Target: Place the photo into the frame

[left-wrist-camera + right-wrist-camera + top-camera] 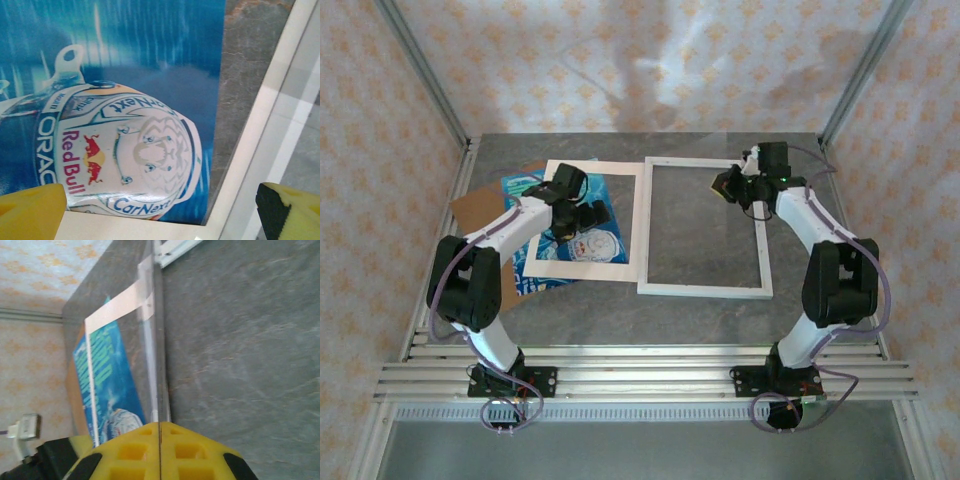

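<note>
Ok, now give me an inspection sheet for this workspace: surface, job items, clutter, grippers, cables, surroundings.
Surface: grey stone-look table, no spills seen.
Job's things: photo lies flat at left, not yet in the frame, which lies flat at centre-right.
Clutter: cream mat overlapping the photo; brown backing board beneath it.
Grippers: left gripper open, over the photo; right gripper shut, above the frame's far right corner.
Cables: arm cables loop along both arms and at the bases, off the work area.
Surroundings: patterned cloth walls, metal posts.
</note>
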Available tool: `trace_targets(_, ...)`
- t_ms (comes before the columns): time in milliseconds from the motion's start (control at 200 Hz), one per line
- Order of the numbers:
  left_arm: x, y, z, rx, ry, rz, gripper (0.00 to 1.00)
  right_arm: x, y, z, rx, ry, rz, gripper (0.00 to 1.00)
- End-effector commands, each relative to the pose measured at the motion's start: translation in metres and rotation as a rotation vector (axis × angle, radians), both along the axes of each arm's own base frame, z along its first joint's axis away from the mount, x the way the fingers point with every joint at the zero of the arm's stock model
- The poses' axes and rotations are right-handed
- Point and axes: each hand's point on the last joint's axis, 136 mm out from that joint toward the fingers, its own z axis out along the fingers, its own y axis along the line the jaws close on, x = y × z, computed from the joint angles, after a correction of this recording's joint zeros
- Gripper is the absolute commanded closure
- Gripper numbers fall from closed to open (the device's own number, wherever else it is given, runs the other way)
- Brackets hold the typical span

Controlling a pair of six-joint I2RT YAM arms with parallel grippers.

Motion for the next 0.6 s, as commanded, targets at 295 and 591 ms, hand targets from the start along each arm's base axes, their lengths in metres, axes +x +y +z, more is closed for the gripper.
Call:
trace_targets(295,0.013,-0.019,0.007,-0.025,-0.023,-0.023,0.01,-0.01,-0.039,-0.045,-0.206,0.0,0.095,1.0)
trace_targets(591,0.01,-0.024,0.002,-0.015,-0.009,-0.046,0.0,-0.01,-0.056,-0.05,-0.257,-0.015,0.049,1.0)
